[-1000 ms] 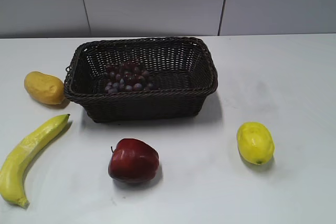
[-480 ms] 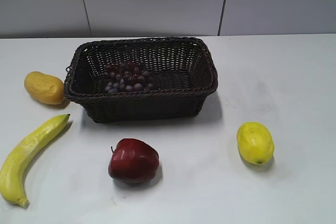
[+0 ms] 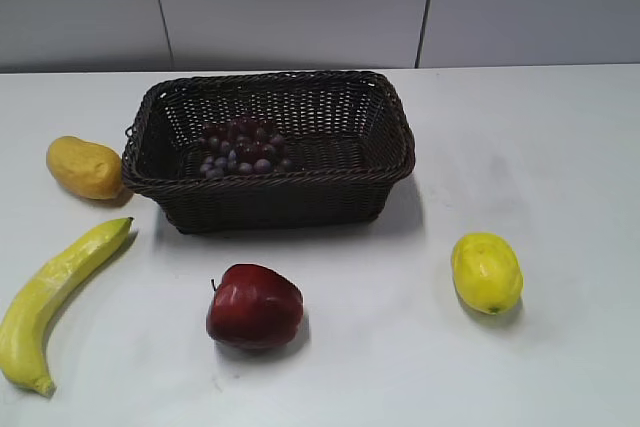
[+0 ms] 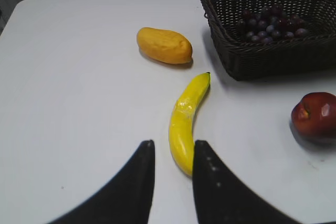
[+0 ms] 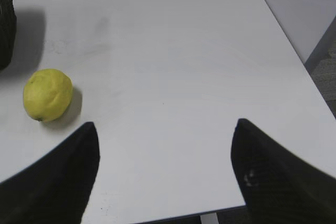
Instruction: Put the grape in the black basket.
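The grape (image 3: 243,148) is a dark red-purple bunch lying inside the black basket (image 3: 300,178), in its left half. It also shows in the left wrist view (image 4: 270,23) inside the basket (image 4: 252,59). My left gripper (image 4: 172,148) is empty, its jaws only a little apart. It hovers over the table beside the near end of the banana (image 4: 186,121), far from the basket. My right gripper (image 5: 165,127) is wide open and empty above the table's right front corner. Neither gripper shows in the exterior view.
A yellow-orange fruit (image 3: 84,167) lies left of the basket and the banana (image 3: 55,299) at the front left. A red apple (image 3: 254,305) sits in front of the basket. A lemon (image 3: 486,272) lies at the right (image 5: 47,94). The table edge (image 5: 294,66) runs close on the right.
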`<state>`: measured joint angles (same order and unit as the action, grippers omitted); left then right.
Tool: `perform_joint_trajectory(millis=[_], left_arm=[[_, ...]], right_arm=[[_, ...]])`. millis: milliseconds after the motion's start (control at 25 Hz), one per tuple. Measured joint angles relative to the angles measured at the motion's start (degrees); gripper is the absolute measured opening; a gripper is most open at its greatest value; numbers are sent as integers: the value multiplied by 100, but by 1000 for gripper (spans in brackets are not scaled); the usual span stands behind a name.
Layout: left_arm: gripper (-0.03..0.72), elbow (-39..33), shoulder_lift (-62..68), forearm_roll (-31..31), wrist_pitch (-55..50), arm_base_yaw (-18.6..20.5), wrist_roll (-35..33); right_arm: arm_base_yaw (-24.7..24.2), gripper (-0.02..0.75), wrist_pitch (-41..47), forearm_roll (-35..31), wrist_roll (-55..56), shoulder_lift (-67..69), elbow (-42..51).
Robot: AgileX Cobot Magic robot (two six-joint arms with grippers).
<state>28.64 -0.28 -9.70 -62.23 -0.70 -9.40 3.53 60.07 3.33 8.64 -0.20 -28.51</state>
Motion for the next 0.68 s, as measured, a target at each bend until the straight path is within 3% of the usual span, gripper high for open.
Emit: perform_joint_trajectory(millis=[680], left_arm=[[235, 0, 0, 0, 0, 0, 1]], right_arm=[[0, 592, 0, 0, 0, -18, 0]])
